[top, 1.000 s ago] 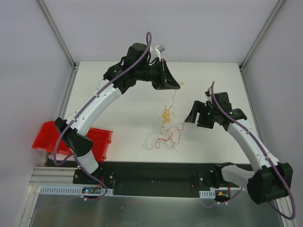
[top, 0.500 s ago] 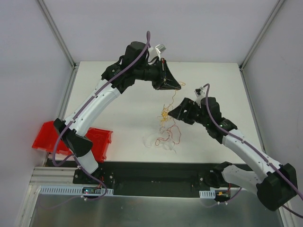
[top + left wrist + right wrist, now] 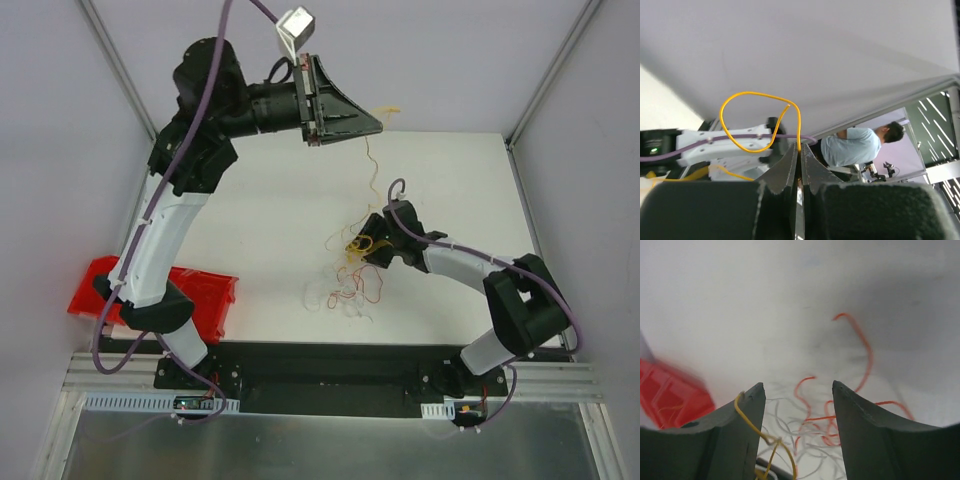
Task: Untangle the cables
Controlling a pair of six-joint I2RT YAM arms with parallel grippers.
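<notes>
The cables (image 3: pixel 345 285) lie as a small tangle of red, whitish and orange-yellow strands in the middle of the white table (image 3: pixel 250 200). My left gripper (image 3: pixel 380 124) is raised high above the far side and is shut on one yellow strand (image 3: pixel 752 94), which curls past the fingertips (image 3: pixel 790 160). That strand hangs down to a yellow knot (image 3: pixel 355 243) in the tangle. My right gripper (image 3: pixel 365 251) sits low at the knot with its jaws open. In the right wrist view red strands (image 3: pixel 862 342) and whitish strands (image 3: pixel 785 422) lie between its fingers (image 3: pixel 752 410), and a yellow strand (image 3: pixel 747 420) lies against the left finger.
A red bin (image 3: pixel 100 285) stands at the table's near left corner, also showing blurred at the left edge of the right wrist view (image 3: pixel 670 395). Metal frame posts rise at the far corners (image 3: pixel 125 70).
My left arm has lifted up and back, the yellow strand hanging slack above the tangle. My right arm has swung left and down onto the tangle, its jaws narrowing.
</notes>
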